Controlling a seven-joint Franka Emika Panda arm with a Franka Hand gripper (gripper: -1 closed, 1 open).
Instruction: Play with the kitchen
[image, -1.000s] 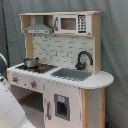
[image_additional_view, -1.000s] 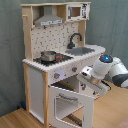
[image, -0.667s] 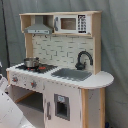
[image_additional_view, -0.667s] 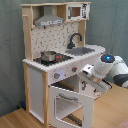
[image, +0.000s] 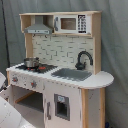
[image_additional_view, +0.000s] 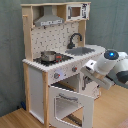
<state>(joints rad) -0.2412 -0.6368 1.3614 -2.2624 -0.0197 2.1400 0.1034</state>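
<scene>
Soft, even indoor light; both views blurry.

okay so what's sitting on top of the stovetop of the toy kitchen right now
A small metal pot sits on the black stovetop of the kitchen. Whatever is inside the pot cannot be seen.

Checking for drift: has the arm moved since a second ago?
Yes. In the second exterior view the arm has shifted slightly right and up, away from the kitchen's knobs.
</scene>
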